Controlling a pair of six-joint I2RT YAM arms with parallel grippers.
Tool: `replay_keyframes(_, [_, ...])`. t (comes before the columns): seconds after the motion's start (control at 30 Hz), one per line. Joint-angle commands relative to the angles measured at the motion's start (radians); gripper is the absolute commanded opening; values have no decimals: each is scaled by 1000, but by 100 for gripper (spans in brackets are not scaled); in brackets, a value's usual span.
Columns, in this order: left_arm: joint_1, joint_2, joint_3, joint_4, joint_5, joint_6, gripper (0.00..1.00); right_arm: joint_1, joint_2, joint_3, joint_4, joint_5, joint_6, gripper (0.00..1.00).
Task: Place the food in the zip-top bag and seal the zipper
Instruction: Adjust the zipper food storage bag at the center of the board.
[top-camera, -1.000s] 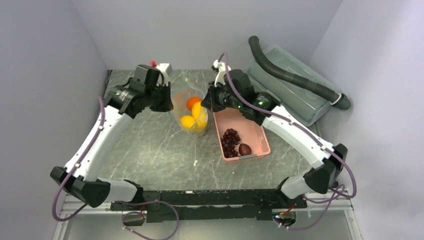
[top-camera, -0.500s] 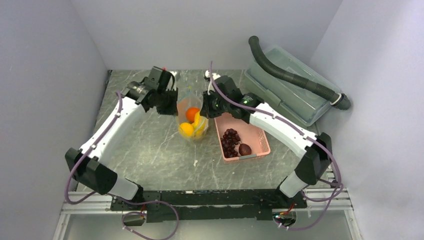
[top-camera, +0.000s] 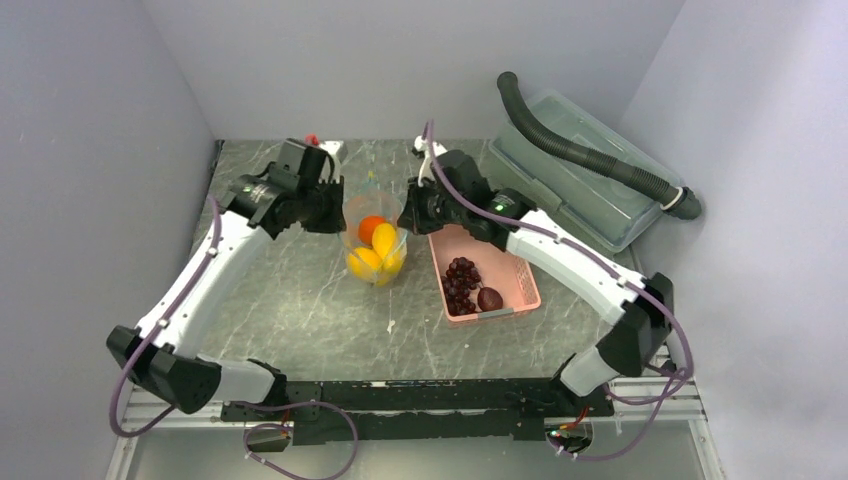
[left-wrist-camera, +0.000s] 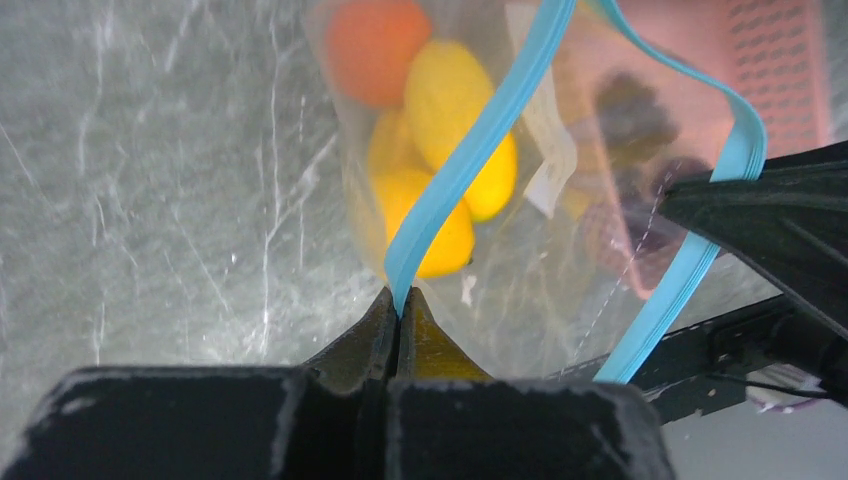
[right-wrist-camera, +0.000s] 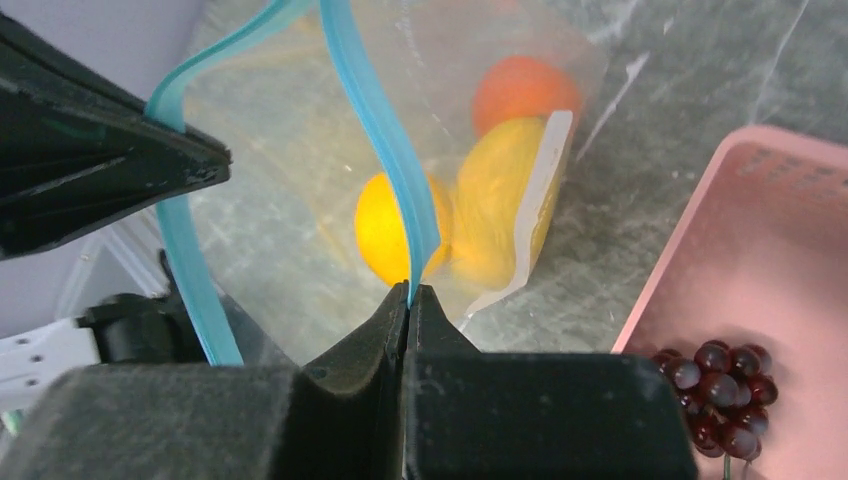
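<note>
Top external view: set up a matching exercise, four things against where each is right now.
Things
1. orange
2. grapes
3. black hose
4. left end effector

Places or states
A. lying on the clear lidded box
B. shut on the blue zipper strip
C. inside the zip-top bag
D. in the pink basket

Pairs: 1-C, 2-D, 3-A, 4-B

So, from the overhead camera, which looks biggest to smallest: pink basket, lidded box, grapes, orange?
1. lidded box
2. pink basket
3. grapes
4. orange, less sure: it sits in the bag, which is held up, perhaps nearer the camera.
</note>
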Motion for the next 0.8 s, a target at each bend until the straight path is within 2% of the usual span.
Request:
replay_keyframes(0.0, [0,29,-97,46,-9,-5,0,2,77,-54,52,-22,24,0])
replay_keyframes(0.17, [1,29,-115,50,-14,0,0,2,77,-50,48,-12,20,0])
replay_keyframes(0.33, [0,23,-46,19,-25,19,0,2,46,-13,20,10,8,8])
replay_keyframes(0.47, [1,17,-2,-1,-42,36,0,2,16,-10,32,21,12,9])
replay_keyframes(0.63, [1,22,49,-35,-120,57,0,2,18,9,47,14,23,9])
replay_keyframes(0.77, [0,25,91,-64,-169,76,0,2,41,5,78,-7,46,2])
